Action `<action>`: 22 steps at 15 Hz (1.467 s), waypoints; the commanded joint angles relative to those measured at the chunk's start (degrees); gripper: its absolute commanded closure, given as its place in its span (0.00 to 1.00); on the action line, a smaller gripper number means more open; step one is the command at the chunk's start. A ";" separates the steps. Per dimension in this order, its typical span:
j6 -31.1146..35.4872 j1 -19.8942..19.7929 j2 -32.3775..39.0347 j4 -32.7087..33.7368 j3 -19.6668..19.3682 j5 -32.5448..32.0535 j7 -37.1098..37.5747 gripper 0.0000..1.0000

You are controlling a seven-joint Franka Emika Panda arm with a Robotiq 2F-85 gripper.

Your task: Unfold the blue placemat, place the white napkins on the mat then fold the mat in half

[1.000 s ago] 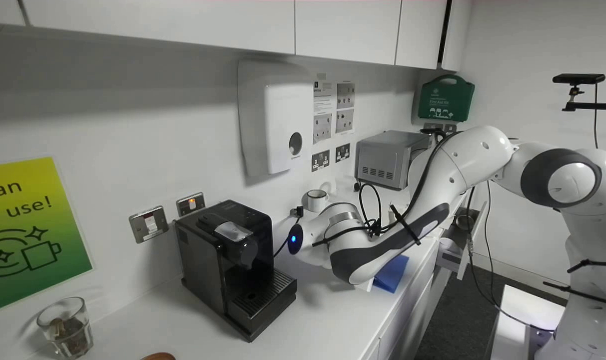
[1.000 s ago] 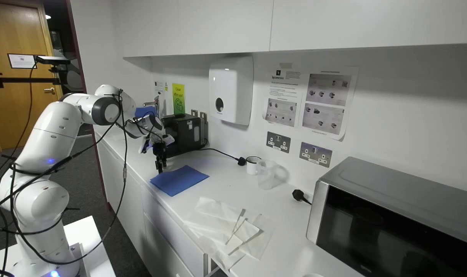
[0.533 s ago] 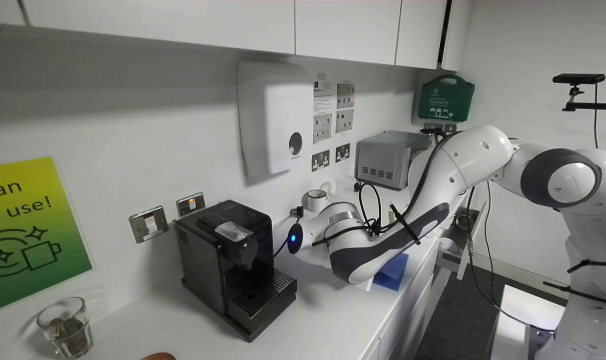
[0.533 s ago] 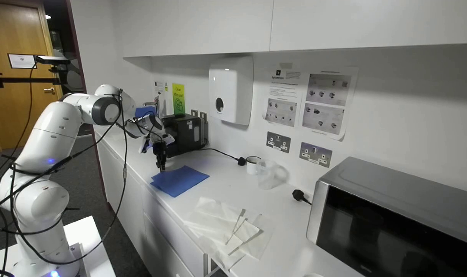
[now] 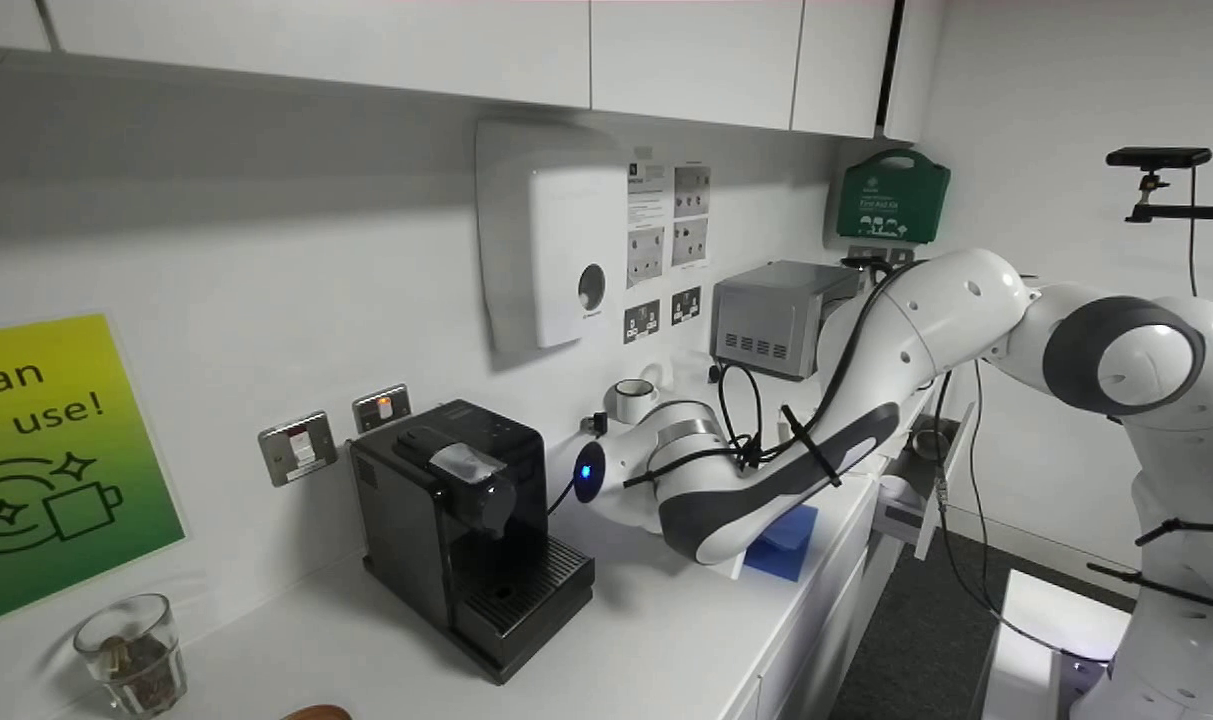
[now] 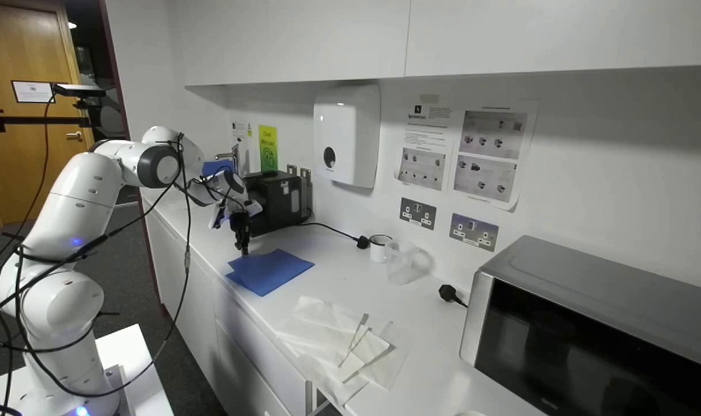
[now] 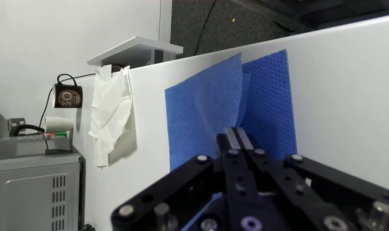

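Hand (image 7: 235,129) clenched on an upper layer of the blue placemat (image 7: 223,99), mid-frame in the wrist view, so I'd peel it low and slow toward frame left, leaving the lower layer flat on the desk (image 7: 149,138), stopping short of the white napkins (image 7: 112,109) there

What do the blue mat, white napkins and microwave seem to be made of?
Blue mat: probably nonwoven fabric, matte; dimpled texture, raised flap slightly see-through.
White napkins: likely paper, matte; thin, crumpled and creased.
Microwave: grey casing looks like metal, bare or painted, with a satin sheen; dark, reflective door suggests glass, maybe glossy plastic.
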 commanded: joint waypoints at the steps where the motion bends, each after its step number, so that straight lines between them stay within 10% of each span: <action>1: 0.75 -0.26 -3.13 -1.42 -0.17 -1.10 -2.23 1.00; 22: 15.96 -14.34 -36.71 -28.90 -0.18 7.40 3.78 1.00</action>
